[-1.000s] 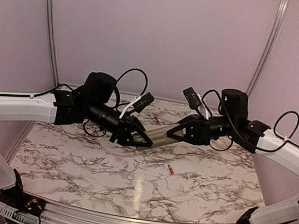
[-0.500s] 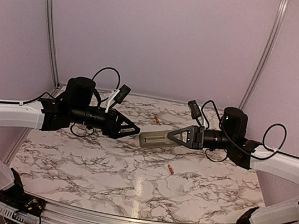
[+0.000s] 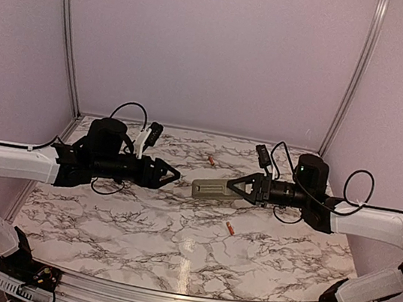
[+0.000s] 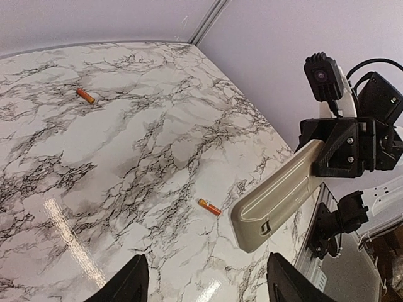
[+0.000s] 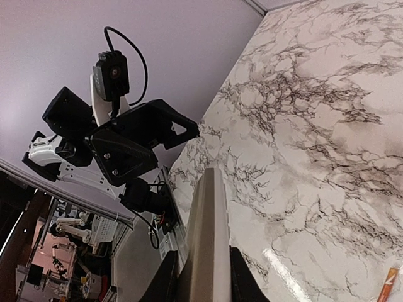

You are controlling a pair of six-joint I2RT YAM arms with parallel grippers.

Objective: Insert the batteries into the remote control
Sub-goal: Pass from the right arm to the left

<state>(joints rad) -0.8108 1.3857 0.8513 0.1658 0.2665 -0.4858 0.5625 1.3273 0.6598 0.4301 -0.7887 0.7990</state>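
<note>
Above the marble surface [image 3: 100,219], the right end effector [image 3: 235,189] pinched the remote control [image 3: 211,190] by its right end; the left end effector [image 3: 174,172] hung spread, empty; both batteries [image 3: 229,229] lay on the surface.

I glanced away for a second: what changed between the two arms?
The left pincer let go of the remote control, opened and drew back leftward. The right pincer kept its grip on it. Both batteries stayed put.
</note>
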